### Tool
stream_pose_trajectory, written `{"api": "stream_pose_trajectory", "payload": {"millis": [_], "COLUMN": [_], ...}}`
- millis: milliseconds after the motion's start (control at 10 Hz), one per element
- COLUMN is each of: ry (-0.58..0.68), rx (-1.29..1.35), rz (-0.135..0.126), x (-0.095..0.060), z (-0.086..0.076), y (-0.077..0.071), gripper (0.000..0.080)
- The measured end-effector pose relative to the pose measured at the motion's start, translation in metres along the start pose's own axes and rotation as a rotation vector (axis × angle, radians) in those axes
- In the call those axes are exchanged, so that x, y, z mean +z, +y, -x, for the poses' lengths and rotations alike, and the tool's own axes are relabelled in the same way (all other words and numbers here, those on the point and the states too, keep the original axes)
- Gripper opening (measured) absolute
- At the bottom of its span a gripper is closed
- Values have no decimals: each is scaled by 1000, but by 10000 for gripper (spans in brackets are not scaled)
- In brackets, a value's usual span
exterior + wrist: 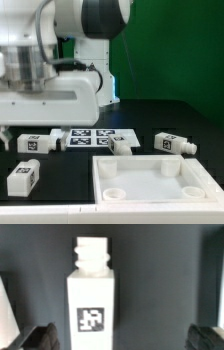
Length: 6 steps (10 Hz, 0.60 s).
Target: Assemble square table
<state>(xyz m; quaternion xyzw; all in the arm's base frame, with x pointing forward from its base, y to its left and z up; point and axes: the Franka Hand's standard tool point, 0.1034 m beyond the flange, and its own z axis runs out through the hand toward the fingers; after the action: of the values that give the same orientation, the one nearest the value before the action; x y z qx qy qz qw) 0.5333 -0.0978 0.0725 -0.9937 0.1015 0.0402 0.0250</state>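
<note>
The square table top point(150, 182) lies flat at the front right, with round sockets showing in its corners. Four white block legs with tags lie on the black table: one point(35, 143) at the back left, one point(22, 178) at the front left, one point(120, 145) and one point(172, 143) behind the top. My gripper point(35, 132) hangs low over the front left leg. In the wrist view my gripper point(125, 339) is open. That leg point(92, 297) lies between the dark fingers point(40, 336), nearer one of them, with its threaded end pointing away.
The marker board point(95, 134) lies flat behind the table top, between the legs. The robot's white base point(95, 55) stands at the back, in front of a green wall.
</note>
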Motion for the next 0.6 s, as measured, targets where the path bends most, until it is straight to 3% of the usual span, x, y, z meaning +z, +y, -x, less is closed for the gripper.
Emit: {"api": "stream_pose_trajectory", "payload": {"millis": [100,200,400,600], "ry": [-71,-79,-105,-129], "rx": [11,-17,-21,71], "rz": [12,21,18,25], "x": [-10,-12,-9,1], "z": [10,8,8,21], "y": [-20,-35,-31,-37], "gripper": [647,647,648,648]}}
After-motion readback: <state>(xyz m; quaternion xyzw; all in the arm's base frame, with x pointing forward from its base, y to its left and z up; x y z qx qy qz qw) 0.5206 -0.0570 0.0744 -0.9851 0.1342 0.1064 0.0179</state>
